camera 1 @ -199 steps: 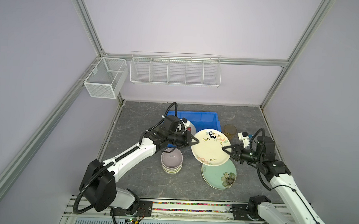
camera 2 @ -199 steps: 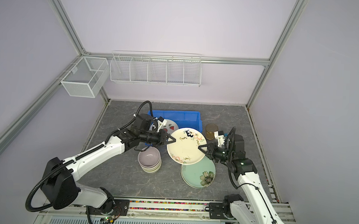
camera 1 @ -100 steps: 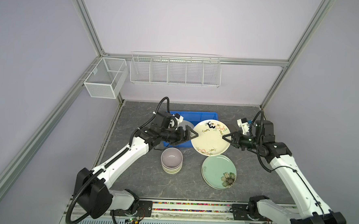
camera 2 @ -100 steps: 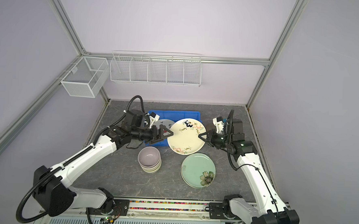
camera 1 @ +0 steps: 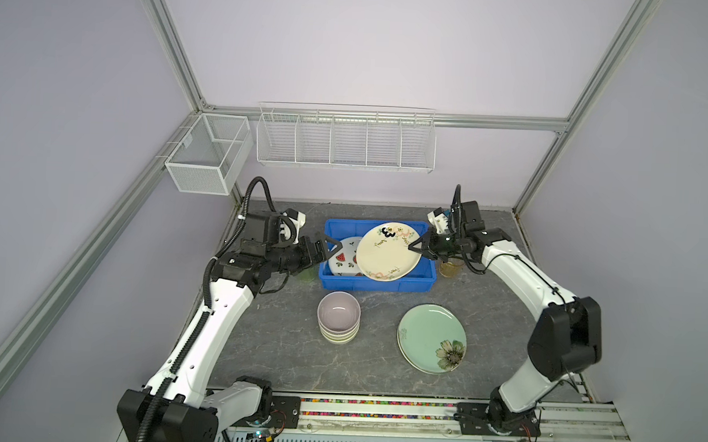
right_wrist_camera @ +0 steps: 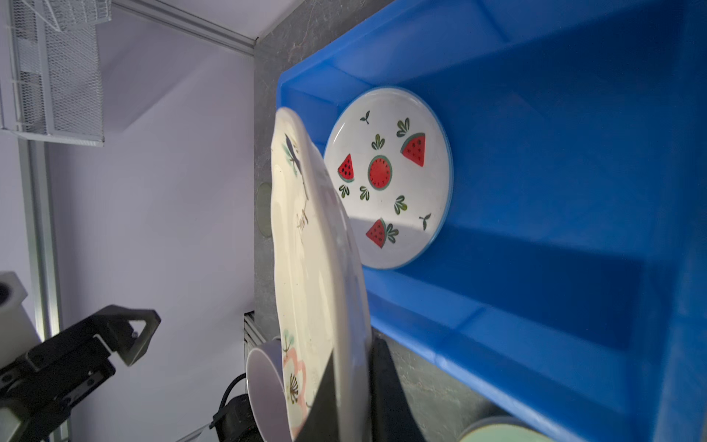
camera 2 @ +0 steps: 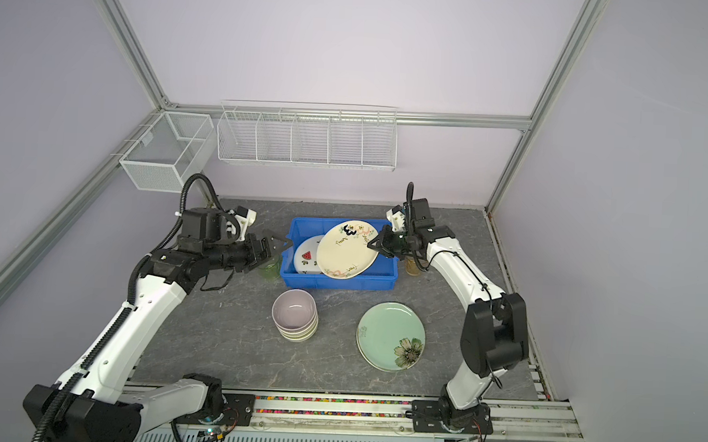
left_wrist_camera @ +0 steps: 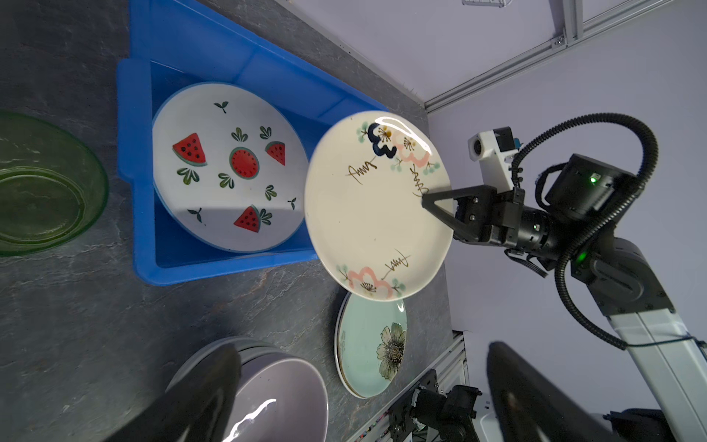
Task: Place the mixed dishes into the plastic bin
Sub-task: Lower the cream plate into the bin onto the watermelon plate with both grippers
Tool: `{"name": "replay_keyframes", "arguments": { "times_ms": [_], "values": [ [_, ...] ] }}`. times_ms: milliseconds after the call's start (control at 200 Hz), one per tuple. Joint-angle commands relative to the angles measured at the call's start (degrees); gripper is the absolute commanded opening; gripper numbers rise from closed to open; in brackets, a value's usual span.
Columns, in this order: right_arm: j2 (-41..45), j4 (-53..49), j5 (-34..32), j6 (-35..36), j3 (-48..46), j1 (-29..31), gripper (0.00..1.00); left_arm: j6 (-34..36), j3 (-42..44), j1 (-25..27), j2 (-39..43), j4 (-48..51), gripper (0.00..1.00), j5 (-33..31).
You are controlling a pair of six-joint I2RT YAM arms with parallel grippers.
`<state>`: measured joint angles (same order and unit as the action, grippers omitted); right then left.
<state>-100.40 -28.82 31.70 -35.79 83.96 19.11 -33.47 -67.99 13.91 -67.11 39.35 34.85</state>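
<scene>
The right pincer (camera 1: 416,247) bites the rim of the cream plate (camera 1: 386,253), tilted over the blue bin (camera 1: 378,285)!
Past its tips, in the bin, lies the watermelon plate (camera 1: 343,259). Facing it, the left pincer (camera 1: 328,247) gapes wide, holding nothing, just outside the bin wall. An amber cup (camera 1: 449,269) stands below the right pincer; the lilac bowl stack (camera 1: 338,314) and green floral plates (camera 1: 429,334) sit back toward the arm bases.
</scene>
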Motion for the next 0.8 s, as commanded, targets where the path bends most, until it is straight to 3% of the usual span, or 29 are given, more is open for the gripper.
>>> {"name": "replay_keyframes", "arguments": {
  "times_ms": [0, 370, 800],
  "values": [
    [-4.18, 6.48, 2.94, -1.06, 5.68, 1.21, 0.06, 2.1, -2.23, -0.29, -0.73, 1.95, 1.0, 1.01],
    [-18.18, 9.22, 3.11, -3.04, 15.53, 2.37, 0.06, 3.14, -3.69, -0.3, -5.23, 1.1, 1.0, 0.88],
    [-24.17, 13.4, 3.91, -5.87, 16.94, 4.1, 0.06, 2.93, -3.29, -0.29, -8.11, -1.1, 1.0, 0.42]
  ]
}}
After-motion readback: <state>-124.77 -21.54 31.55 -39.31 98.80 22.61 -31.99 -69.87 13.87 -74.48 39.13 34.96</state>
